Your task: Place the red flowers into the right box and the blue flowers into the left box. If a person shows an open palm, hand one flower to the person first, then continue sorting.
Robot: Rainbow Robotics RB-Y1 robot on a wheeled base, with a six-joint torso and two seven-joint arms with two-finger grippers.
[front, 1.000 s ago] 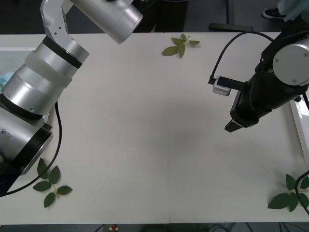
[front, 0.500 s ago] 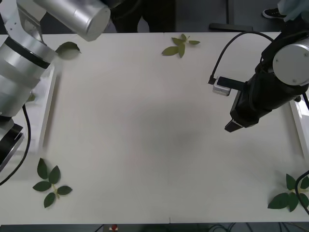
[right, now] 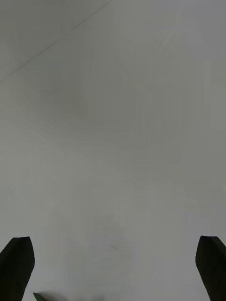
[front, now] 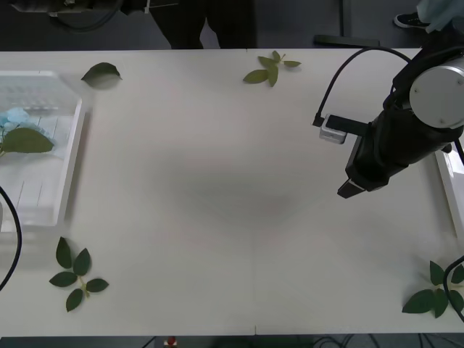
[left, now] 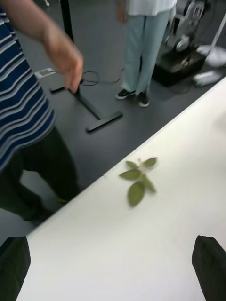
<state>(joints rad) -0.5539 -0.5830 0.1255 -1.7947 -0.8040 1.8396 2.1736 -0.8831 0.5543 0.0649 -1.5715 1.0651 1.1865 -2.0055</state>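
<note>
While the right end effector [right: 113, 268] gapes empty, blue flowers [front: 14, 117] lie well apart in the left box [front: 69, 156].

White table [front: 217, 203] spans most of the front view. Loose green leaf sprigs lie on it: one at top centre [front: 270, 69], one at lower left [front: 75, 275], one at lower right corner [front: 436, 293]. A single leaf [front: 101, 72] lies at upper left. A dark floor stand [left: 89, 106], possibly a tripod base, stands beyond the table edge.
</note>
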